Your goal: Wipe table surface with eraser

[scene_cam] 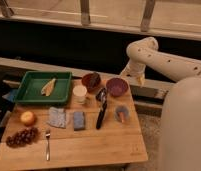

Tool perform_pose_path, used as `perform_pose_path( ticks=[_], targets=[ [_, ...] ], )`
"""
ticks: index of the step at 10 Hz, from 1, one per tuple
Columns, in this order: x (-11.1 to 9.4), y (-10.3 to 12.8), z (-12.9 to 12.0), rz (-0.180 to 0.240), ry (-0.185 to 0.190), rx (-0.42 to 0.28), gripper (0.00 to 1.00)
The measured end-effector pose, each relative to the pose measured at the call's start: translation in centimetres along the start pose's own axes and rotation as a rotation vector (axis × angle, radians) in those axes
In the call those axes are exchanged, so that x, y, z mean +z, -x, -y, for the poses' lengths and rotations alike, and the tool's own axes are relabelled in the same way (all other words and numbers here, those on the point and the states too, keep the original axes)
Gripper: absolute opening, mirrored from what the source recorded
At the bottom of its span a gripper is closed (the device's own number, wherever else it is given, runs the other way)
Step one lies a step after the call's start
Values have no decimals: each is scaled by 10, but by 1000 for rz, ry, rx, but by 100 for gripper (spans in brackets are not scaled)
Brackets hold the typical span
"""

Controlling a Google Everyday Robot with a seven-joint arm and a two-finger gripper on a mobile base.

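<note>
My pincer point(138, 78) hovers past the table's point(94, 146) far right corner; it is open. The eraser point(102, 96) apparently lies mid-table.

Dim rm, rail posts point(85, 12) at back, speckled floor point(150, 131)

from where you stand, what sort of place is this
Probably a staged test area: wooden table with green tray, grapes and fork, railing posts behind. The gripper hangs beyond the purple bowl.

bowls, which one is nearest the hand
The purple bowl, right of the brown bowl. The hand hangs just past the purple one's right rim.
</note>
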Motion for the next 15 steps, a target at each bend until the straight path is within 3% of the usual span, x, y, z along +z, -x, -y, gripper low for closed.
perform_pose_path(
  ticks=[13, 14, 15],
  targets=[
    [-1, 0, 0, 2, -1, -2, 80],
    [-1, 1, 1, 8, -3, -5, 80],
    [-5, 6, -2, 46, -1, -28, 80]
  ],
)
